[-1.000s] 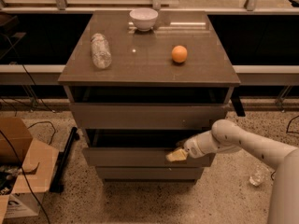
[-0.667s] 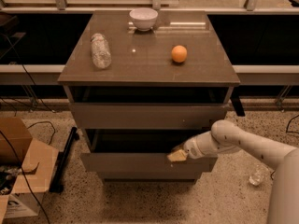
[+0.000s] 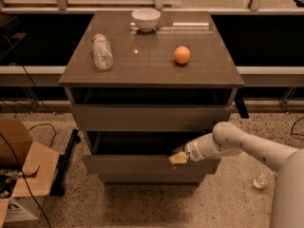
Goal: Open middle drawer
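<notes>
The grey-brown cabinet [image 3: 152, 65] has three drawers. The middle drawer [image 3: 137, 165] is pulled partly out toward me, with a dark gap behind its plain front. My gripper [image 3: 178, 158] sits at the top edge of that front, right of centre, and touches it. My white arm [image 3: 237, 144] reaches in from the lower right. The top drawer [image 3: 147, 118] stands a little out. The bottom drawer [image 3: 147, 178] shows only as a thin strip under the middle one.
On the cabinet top are a white bowl [image 3: 146, 19], a lying plastic bottle [image 3: 102, 51] and an orange [image 3: 182, 54]. An open cardboard box [image 3: 16, 175] and cables lie on the floor at left. A black bar [image 3: 64, 163] leans beside the cabinet. A clear object [image 3: 262, 178] lies at right.
The middle drawer has slid further out toward me, and my gripper has stayed in about the same place.
</notes>
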Action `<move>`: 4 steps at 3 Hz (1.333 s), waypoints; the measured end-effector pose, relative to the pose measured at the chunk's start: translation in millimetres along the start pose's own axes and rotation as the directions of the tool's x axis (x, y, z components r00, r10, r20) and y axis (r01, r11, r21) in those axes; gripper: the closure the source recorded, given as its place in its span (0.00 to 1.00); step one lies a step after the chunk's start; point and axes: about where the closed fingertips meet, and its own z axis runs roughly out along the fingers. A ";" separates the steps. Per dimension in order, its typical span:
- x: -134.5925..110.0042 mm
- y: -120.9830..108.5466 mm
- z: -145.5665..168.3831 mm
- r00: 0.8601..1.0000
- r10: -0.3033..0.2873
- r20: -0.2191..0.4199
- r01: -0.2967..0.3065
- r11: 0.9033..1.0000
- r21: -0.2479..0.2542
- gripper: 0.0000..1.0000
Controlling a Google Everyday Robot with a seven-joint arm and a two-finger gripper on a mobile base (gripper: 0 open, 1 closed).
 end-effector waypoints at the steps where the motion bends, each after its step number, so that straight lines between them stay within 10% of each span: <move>1: -7.6 1.8 -2.3 0.999 -0.044 -0.008 0.044 0.999 0.000 0.21; 2: -7.0 0.2 -3.5 0.993 -0.087 -0.074 0.090 0.995 0.031 0.01; 4: 20.1 -5.9 0.8 0.945 -0.126 -0.303 0.147 0.988 0.049 0.15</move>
